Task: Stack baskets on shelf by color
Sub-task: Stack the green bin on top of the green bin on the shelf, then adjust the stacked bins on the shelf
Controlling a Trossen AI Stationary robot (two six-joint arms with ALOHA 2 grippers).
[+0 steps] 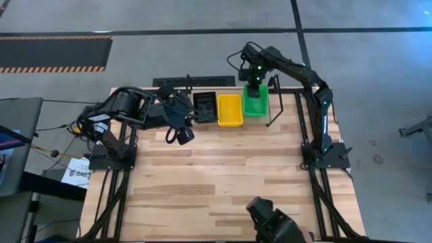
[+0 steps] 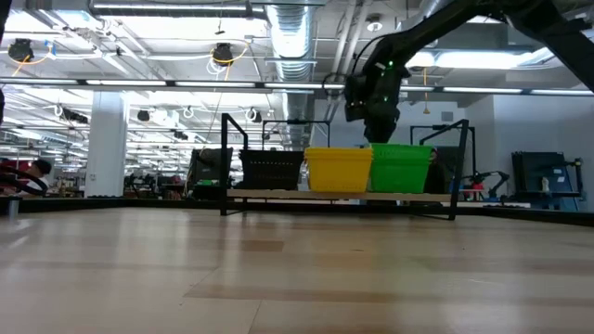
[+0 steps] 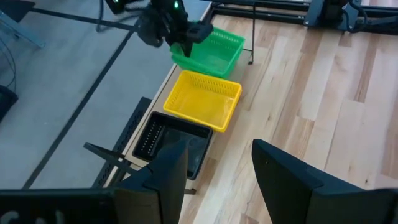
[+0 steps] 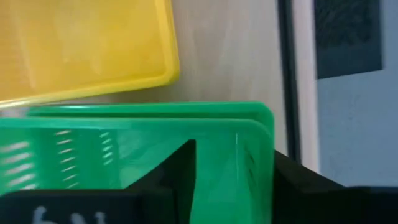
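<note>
Three baskets or stacks stand side by side on the shelf point(image 2: 278, 196) at the table's far edge: black point(image 1: 205, 106), yellow point(image 1: 229, 110) and green point(image 1: 255, 103). The green one shows two nested rims point(image 4: 155, 115). My right gripper point(image 4: 233, 168) points down over the green stack's far end, open, with one finger inside the far wall and one outside it. My left gripper point(image 1: 181, 135) hangs open above the table, just near of the black basket, with nothing between its fingers point(image 3: 168, 174). My right gripper comes from above at the far wall point(image 4: 255, 155) of the top green basket, one finger inside and one outside. I cannot tell whether either finger touches the wall. The basket sits nested in the green stack on the shelf.
Thin upright shelf posts point(image 2: 225, 162) rise at both ends of the row. A black perforated plate point(image 1: 192, 82) lies beyond the table's far edge. A dark device point(image 1: 270, 219) stands at the near edge. The bare wooden tabletop point(image 1: 223, 169) lies between it and the shelf.
</note>
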